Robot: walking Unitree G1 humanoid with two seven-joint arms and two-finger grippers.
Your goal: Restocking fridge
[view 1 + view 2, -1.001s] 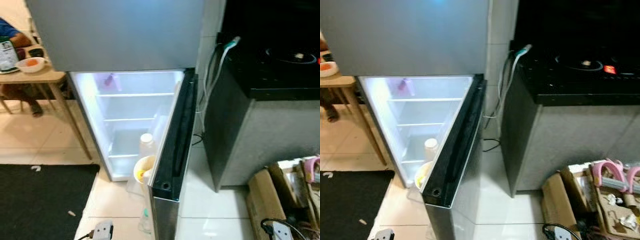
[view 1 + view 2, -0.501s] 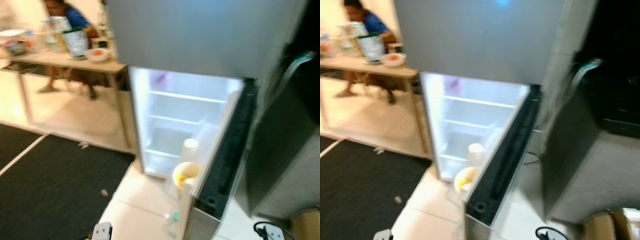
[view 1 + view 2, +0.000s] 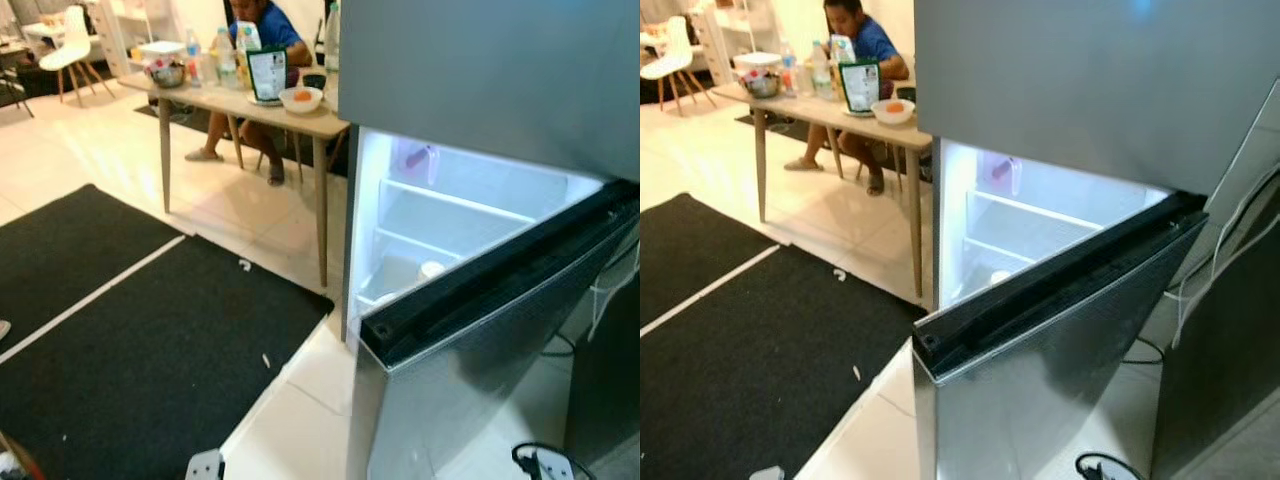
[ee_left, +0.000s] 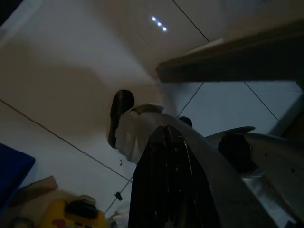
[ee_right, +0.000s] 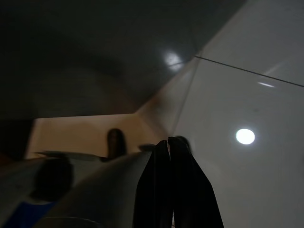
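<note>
Fridge [image 3: 480,90] fills the right of my head views: a tall grey cabinet with a smooth upper door closed and the lower door [image 3: 1060,370] swung wide, its dark rubber seal edge running diagonally toward me and its outer face a speckled grey metal. Inside the lit lower compartment I count two clear shelves [image 3: 455,200], a pinkish item [image 3: 417,160] up on the rear wall, and one white round cap [image 3: 432,269] showing just above the door's edge. Down at my sides, the left pincer [image 4: 167,156] hangs over pale floor tiles with its two black fingers pressed together, clenched on nothing; the right pincer [image 5: 168,166] does the same, fingers flush against each other, over glossy tile with a bright light reflection. Just left of the fridge stands a wooden tabletop [image 3: 235,100] on slim round legs, carrying a white bowl [image 3: 301,98] with something orange in it, a dark green pouch [image 3: 267,73], a clear bottle [image 3: 194,43] and a lidded bowl [image 3: 166,70]. One person in a blue shirt [image 3: 262,20] sits behind it. A black mat [image 3: 150,330] with a coarse, flat texture and a white stripe covers the floor in front, on cream tiles. A white chair [image 3: 68,50] stands far back on the left. The black cable and white block [image 3: 545,462] low in my head views are part of my own right arm.
</note>
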